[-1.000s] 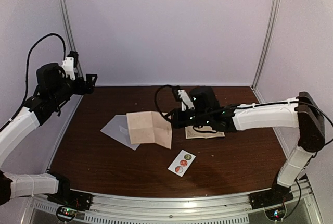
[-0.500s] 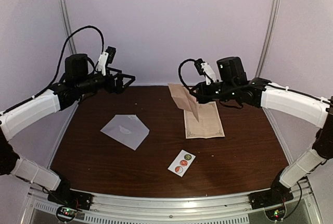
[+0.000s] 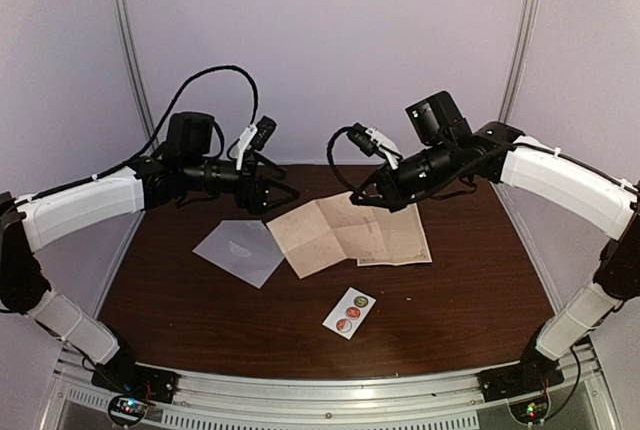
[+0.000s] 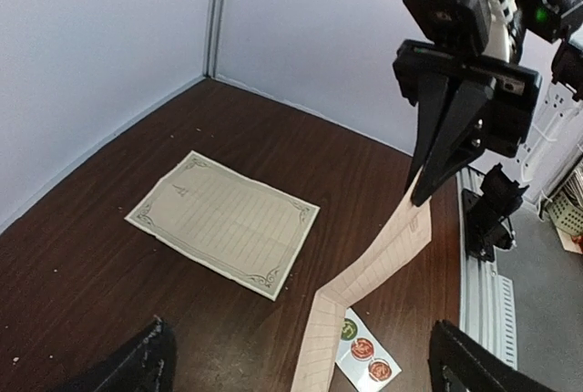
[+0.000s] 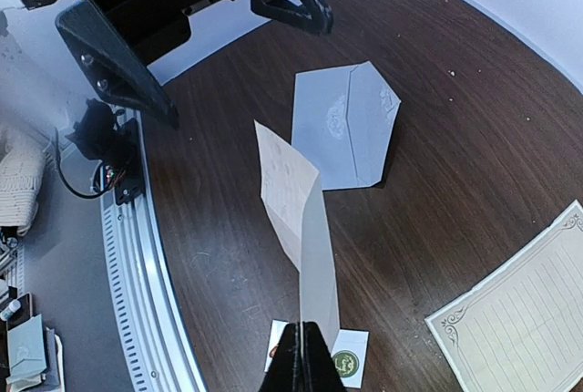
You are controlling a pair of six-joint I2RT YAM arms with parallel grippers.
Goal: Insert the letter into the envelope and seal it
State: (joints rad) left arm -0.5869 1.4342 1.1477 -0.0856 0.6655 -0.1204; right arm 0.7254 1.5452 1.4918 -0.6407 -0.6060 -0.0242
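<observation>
My right gripper (image 3: 365, 197) is shut on one edge of the letter (image 3: 320, 235), a tan creased sheet. It holds the sheet above the table, and the sheet droops down to the left. In the right wrist view the fingertips (image 5: 301, 360) pinch the letter (image 5: 305, 228) edge-on. The pale grey envelope (image 3: 240, 251) lies flat left of centre, apart from the letter, and also shows in the right wrist view (image 5: 346, 128). My left gripper (image 3: 280, 195) is open and empty in the air, facing the right one. The left wrist view shows the right gripper above the hanging letter (image 4: 378, 260).
A bordered lined sheet (image 3: 405, 238) lies flat on the brown table (image 3: 470, 290) under the right arm; it also shows in the left wrist view (image 4: 223, 223). A white strip of round stickers (image 3: 349, 312) lies near the front. Frame posts and walls close the back.
My right gripper lifted the letter off the envelope, swung it up and back, then spread it leftward. My left arm swung in from the far left to face it.
</observation>
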